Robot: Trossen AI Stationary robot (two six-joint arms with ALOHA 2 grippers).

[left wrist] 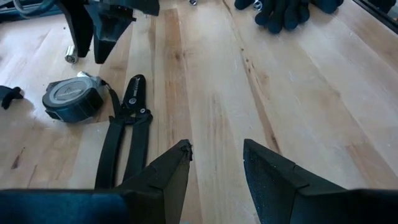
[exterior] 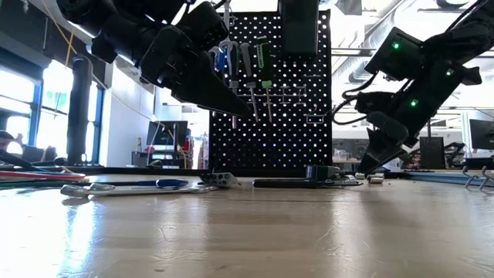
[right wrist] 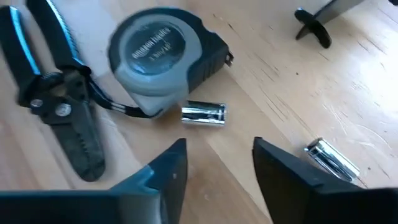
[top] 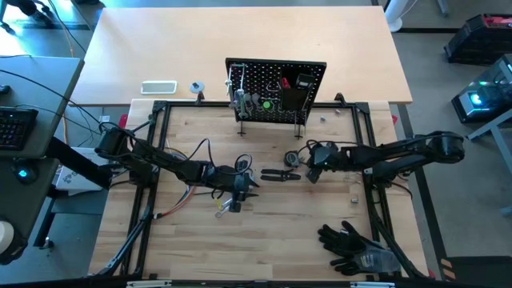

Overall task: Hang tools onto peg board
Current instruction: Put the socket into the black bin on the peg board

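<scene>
Right gripper (right wrist: 214,165) hovers, jaws open and empty, over a socket (right wrist: 203,114) beside the tape measure (right wrist: 163,59); left gripper (left wrist: 216,163) jaws open, empty, by black pliers (left wrist: 124,134).

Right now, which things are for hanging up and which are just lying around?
For the job:
peg board, some tools already on it
black pliers lying on the table
wrench lying on the table
left gripper and right gripper, both open and empty

Just lying about:
tape measure
black gloves
small silver sockets
</scene>
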